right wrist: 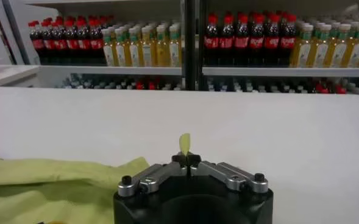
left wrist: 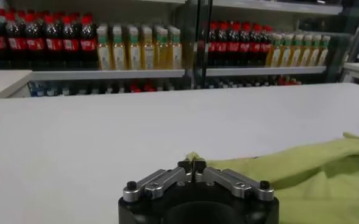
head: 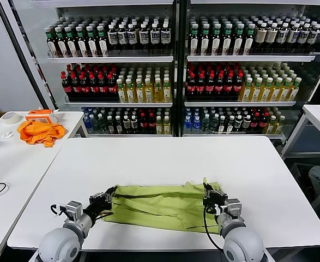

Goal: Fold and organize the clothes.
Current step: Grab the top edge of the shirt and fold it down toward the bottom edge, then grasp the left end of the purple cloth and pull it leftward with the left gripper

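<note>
My left gripper (head: pixel 109 195) sits low at the near left of the white table (head: pixel 165 155), its fingers clenched on the left end of the yellow-green T-shirt (head: pixel 162 204). From my left wrist, the two fingertips (left wrist: pixel 191 164) meet with a small nub of the green cloth (left wrist: pixel 313 170) pinched between them, and the rest of the shirt trails off across the tabletop (left wrist: pixel 136 128). My right gripper (head: pixel 207 192) is at the shirt's other end, also clamped tight on fabric; a little point of cloth stands up just above it. My right wrist shows the same thing: fingers (right wrist: pixel 186 161) pressed together with a thin yellow-green tip (right wrist: pixel 184 143) sticking up between them, and the shirt's body (right wrist: pixel 51 185) lying beside on the table (right wrist: pixel 228 122). The T-shirt lies stretched between my two grippers as a wrinkled band near the table's front edge. On the side table (head: pixel 67 121) to my far left lies an orange cloth (head: pixel 38 132), with a roll of tape (head: pixel 10 117) near it. Shelves of bottles (head: pixel 170 71) stand behind the table.
</note>
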Available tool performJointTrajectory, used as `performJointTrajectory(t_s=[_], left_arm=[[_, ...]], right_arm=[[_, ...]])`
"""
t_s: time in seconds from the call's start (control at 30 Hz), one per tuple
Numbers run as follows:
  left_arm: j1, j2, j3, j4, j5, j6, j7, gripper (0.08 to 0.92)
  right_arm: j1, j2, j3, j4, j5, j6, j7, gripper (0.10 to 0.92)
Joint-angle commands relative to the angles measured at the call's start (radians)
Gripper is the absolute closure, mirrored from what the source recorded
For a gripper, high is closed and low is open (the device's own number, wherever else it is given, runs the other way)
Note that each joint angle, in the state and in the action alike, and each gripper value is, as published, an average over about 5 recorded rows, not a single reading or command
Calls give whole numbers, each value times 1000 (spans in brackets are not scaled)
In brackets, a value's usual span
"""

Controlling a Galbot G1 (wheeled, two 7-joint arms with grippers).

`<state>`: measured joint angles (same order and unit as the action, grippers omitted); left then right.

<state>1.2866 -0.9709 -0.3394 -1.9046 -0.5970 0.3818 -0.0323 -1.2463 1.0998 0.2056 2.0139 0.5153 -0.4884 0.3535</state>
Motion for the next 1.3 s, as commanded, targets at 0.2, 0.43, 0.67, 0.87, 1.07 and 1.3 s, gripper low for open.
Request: performJointTrajectory(t_s=[0.2,0.43,0.67,0.87,1.07,1.3], left_arm=[[16,-14,-8,-26,40,17,-58,853],[11,-44,13,-79,-86,72,-245,655],[20,-96,69,-48,-90,128,-386,456],[19,-112,81,-46,-91,120,-403,283],[12,-113,79,-35,-101,88,-404,322],[4,-121,88,-28,-98,84,-400,530]], right_arm=[[-90,-7,13,98,-34,-35,29,802],[-193,-5,41,219,-116,-18,7,603],[-244,5,55,243,-168,11,-10,395],[-240,10,57,225,-168,27,-11,237],[-235,14,56,209,-171,35,-14,203],[-232,19,52,194,-181,41,-19,203]])
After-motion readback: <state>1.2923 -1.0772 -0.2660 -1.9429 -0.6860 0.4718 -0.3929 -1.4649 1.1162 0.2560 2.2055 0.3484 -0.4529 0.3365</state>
